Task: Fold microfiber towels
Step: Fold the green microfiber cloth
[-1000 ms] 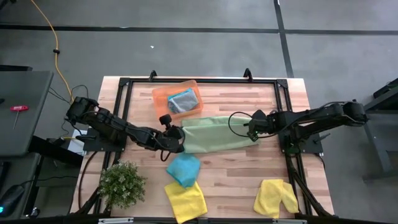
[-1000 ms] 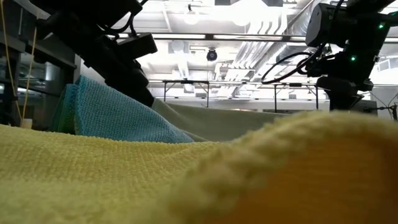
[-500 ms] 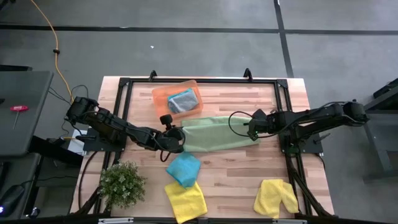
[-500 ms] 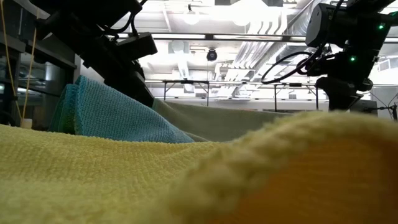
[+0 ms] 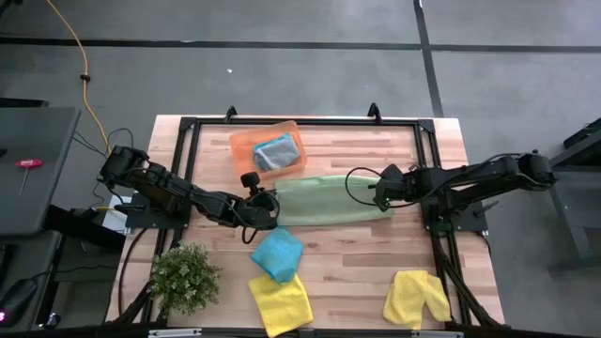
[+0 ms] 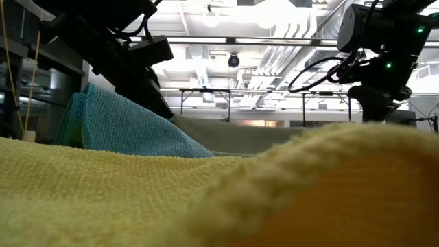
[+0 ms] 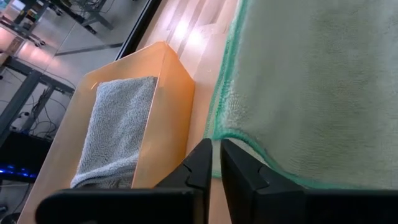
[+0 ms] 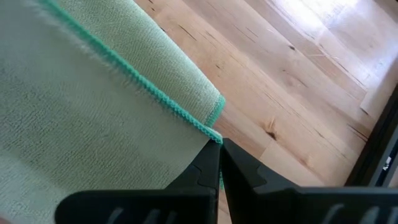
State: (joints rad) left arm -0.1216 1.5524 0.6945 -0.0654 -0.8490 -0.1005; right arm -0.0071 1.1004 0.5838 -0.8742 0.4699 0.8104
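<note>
A light green towel (image 5: 329,199) lies as a long strip across the middle of the table, between my two grippers. My left gripper (image 5: 269,200) is at its left end and my right gripper (image 5: 380,194) at its right end. Each is shut on a corner. In the left wrist view the towel (image 7: 311,81) fills the space beyond the fingers, which stand only a slit apart. A grey towel (image 5: 275,152) lies in the orange tray (image 5: 246,143). A teal towel (image 5: 278,253) and two yellow towels (image 5: 282,302) (image 5: 416,298) lie near the front edge. My left gripper has the towel's hemmed corner (image 7: 215,134) at the tips of its two fingers, which slant down from the table's left. The hem runs into the narrow slit between them. The towel spreads away from the fingers toward the other gripper. My right gripper pinches the towel's right corner at the teal hem (image 8: 214,135) between its fingertips, slanting down from the table's right. The towel stretches away from the fingers toward the left, low over the wood.
The orange tray stands at the far left, just beyond the green towel's left end. A small bushy plant (image 5: 184,277) sits at the near left corner. A black frame (image 5: 310,122) runs round the tabletop. Bare wood shows between the green towel and the yellow towels.
The green towel has sunk and its near edge has drawn in toward the far side, so the strip looks narrower from above. In the low view its top line lies lower than before. Both arms have kept their places.
</note>
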